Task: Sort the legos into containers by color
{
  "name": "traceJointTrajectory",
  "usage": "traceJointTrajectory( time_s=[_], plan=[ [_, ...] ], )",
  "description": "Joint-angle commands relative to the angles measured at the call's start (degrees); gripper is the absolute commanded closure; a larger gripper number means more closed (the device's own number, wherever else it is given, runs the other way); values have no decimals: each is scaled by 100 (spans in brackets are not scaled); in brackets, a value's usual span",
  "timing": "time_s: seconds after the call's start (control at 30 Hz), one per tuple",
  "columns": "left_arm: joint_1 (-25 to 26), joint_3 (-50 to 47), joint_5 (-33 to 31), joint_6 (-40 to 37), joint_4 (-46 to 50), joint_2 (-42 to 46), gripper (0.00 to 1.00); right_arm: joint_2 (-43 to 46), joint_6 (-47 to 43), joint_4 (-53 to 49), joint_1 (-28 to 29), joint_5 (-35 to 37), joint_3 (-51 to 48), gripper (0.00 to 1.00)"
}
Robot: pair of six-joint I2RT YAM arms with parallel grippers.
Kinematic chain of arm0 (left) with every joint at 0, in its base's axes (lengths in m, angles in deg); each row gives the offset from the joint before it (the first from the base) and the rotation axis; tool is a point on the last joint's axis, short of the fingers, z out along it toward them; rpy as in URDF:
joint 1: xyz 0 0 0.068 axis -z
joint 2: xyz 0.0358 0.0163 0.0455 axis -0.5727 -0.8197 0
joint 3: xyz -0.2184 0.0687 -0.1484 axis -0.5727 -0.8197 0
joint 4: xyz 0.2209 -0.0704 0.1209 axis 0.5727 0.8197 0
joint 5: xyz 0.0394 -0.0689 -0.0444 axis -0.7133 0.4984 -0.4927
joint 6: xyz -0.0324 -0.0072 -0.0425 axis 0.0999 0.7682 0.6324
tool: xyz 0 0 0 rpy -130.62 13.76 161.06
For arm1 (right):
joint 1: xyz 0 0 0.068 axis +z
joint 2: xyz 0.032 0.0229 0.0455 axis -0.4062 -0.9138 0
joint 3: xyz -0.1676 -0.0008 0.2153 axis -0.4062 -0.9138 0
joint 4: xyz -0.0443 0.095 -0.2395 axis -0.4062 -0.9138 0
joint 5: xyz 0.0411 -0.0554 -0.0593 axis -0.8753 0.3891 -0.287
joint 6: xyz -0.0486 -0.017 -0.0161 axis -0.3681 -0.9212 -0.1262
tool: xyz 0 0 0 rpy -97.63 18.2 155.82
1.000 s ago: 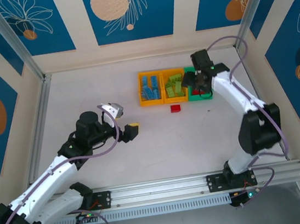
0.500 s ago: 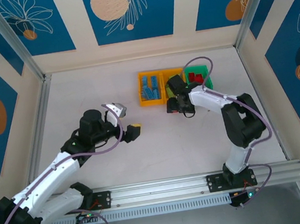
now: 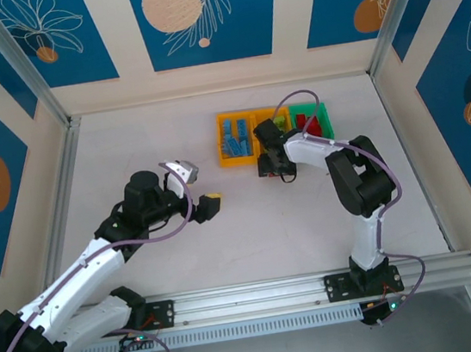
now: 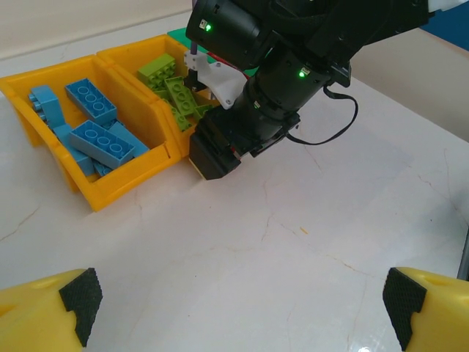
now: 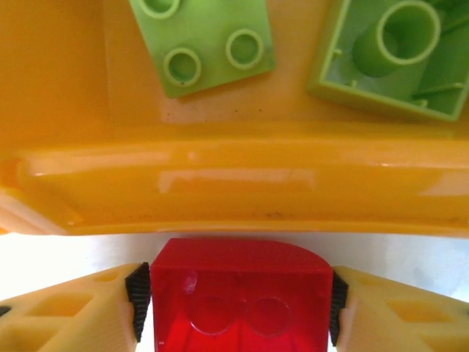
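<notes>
Right gripper [image 5: 234, 302] pinched the small red studded plastic brick [image 5: 238, 282], stranded outside the orange-yellow plastic bin [image 5: 220, 183], probably for binning; left gripper [image 4: 240, 299] splayed, empty, parked clear.

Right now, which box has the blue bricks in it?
The orange-yellow bin at the left end of the row; the middle bin holds lime green bricks, the green bin red ones.
</notes>
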Motion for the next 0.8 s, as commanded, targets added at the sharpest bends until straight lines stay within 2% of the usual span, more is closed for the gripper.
traceJointTrajectory(
  time_s=[0.0, 0.13, 0.43, 0.6, 0.77],
  plan=[
    [68, 143, 5, -100, 95, 24, 0, 74, 76, -8, 61, 52, -45, 41],
    [65, 109, 14, -104, 91, 54, 0, 360, 131, -70, 80, 43, -271, 48],
    [85, 3, 50, -3, -126, -6, 0, 1887, 597, -364, -180, -56, -656, 49],
    [82, 38, 88, -36, -194, -103, 0, 2366, 548, -344, -891, -26, -229, 49],
    [96, 99, 92, -60, -187, -151, 0, 1779, 340, -144, -1675, -405, 488, 50]
  ],
)
